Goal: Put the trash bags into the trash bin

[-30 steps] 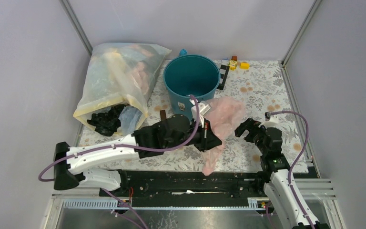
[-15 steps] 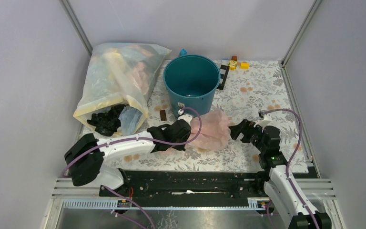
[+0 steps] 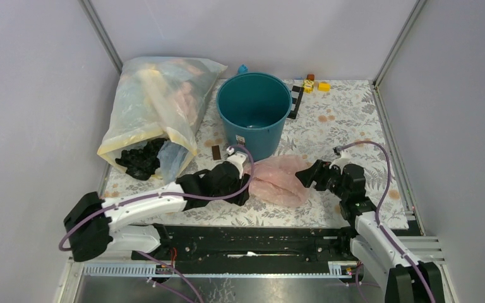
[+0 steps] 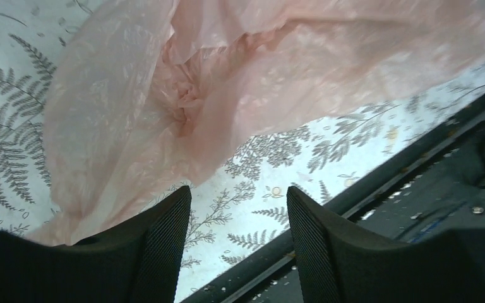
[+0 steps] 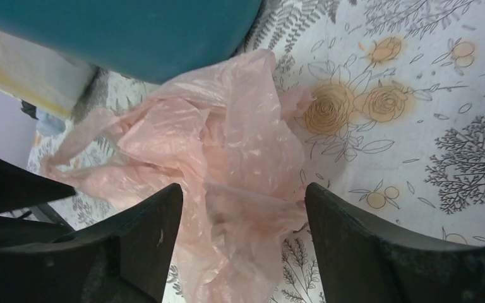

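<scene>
The teal trash bin stands upright at the back middle of the table; its side fills the top left of the right wrist view. A crumpled pink trash bag lies flat on the flowered cloth in front of the bin. My left gripper sits at the bag's left edge, open, with only cloth between its fingers; the pink bag lies just beyond the tips. My right gripper is at the bag's right edge, open, its fingers straddling a fold of the pink bag.
A large clear sack lies at the back left, black bags spilling from its mouth. Small toy blocks and a black strip sit to the right of the bin. A dark chip lies near it. A black rail runs along the front edge.
My left gripper brought the pink bag down from the air onto the cloth, then opened and let go of it. My right gripper moved left to the bag and narrowed slightly.
</scene>
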